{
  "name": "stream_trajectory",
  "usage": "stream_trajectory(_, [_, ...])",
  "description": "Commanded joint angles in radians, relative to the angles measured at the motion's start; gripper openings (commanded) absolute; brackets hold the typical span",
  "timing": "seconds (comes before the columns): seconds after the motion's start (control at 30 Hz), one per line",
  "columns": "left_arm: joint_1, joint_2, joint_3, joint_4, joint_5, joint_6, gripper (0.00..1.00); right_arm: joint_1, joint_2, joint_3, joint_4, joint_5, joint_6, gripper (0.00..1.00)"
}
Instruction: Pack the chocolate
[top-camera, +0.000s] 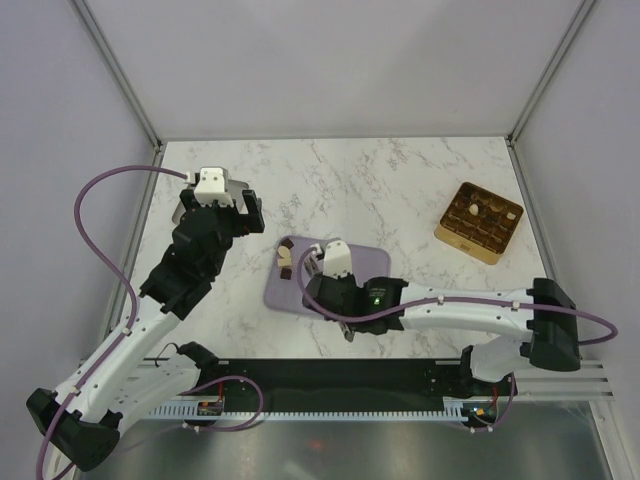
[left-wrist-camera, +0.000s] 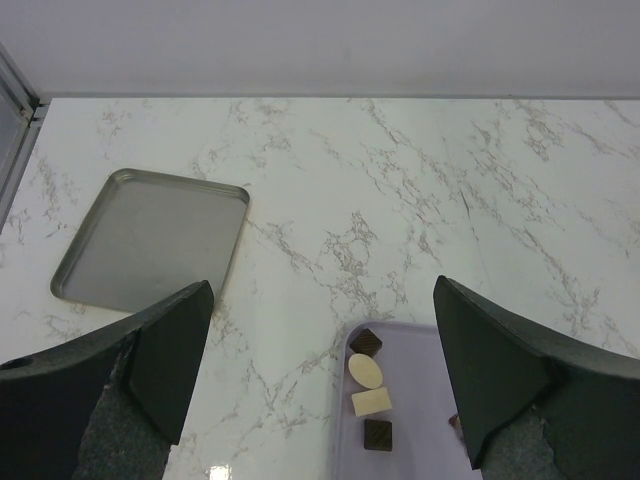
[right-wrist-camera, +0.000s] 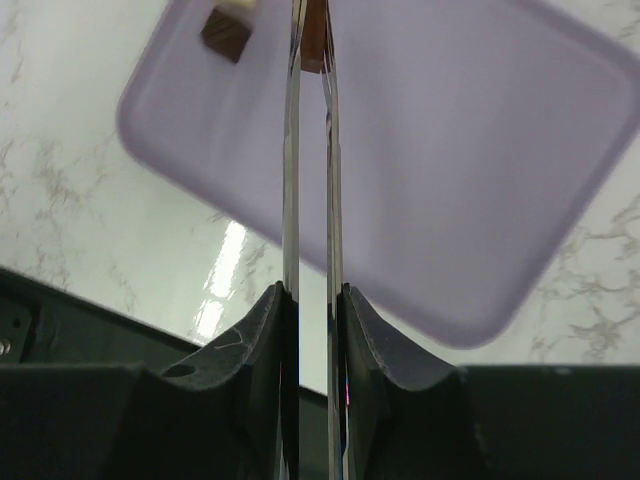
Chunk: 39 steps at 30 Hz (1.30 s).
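Five loose chocolates (left-wrist-camera: 365, 371), two trays (left-wrist-camera: 150, 240), one gold box (top-camera: 479, 222), one tongs (right-wrist-camera: 290, 200)

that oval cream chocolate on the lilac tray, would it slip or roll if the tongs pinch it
The oval cream chocolate looks smooth and rounded, so the thin metal tongs could slip off its curved edge. It is tiny beside the lilac tray, so probably light and easily nudged. It lies flat, so rolling seems unlikely.

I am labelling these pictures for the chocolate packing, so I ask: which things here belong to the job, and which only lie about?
For the job: chocolate pieces, lilac tray under them, gold box, metal tongs in the right gripper.
Lying about, it seems: grey metal tray.
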Motion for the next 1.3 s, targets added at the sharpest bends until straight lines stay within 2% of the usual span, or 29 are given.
stream_trajectory(0.0, [0.002, -0.005, 0.016, 0.035, -0.008, 0.020, 1.00, -0.139, -0.132, -0.031, -0.076, 0.044, -0.026, 0.31])
stream_trajectory(0.17, [0.002, -0.008, 0.018, 0.035, -0.002, 0.017, 1.00, -0.328, -0.270, -0.077, -0.108, 0.014, -0.127, 0.31])
stream_trajectory(0.4, [0.002, -0.018, 0.018, 0.035, 0.015, 0.016, 1.00, -0.665, -0.350, -0.088, -0.148, -0.055, -0.245, 0.33])
stream_trajectory(0.5, [0.002, -0.025, 0.019, 0.035, 0.027, 0.013, 1.00, -0.804, -0.358, -0.074, -0.156, -0.061, -0.283, 0.33])
stream_trajectory(0.63, [0.002, -0.022, 0.019, 0.033, 0.061, 0.002, 1.00, -0.932, -0.353, -0.065, -0.167, -0.043, -0.314, 0.33])
stream_trajectory(0.9, [0.002, -0.031, 0.047, 0.010, 0.142, -0.032, 1.00, -1.234, -0.335, -0.091, -0.164, -0.101, -0.383, 0.33])
stream_trajectory(1.07, [0.002, -0.044, 0.052, 0.009, 0.193, -0.050, 1.00, -1.316, -0.318, -0.092, -0.155, -0.107, -0.394, 0.34])
stream_trajectory(1.27, [0.002, -0.051, 0.055, 0.007, 0.213, -0.061, 1.00, -1.334, -0.284, -0.097, -0.145, -0.101, -0.388, 0.34])
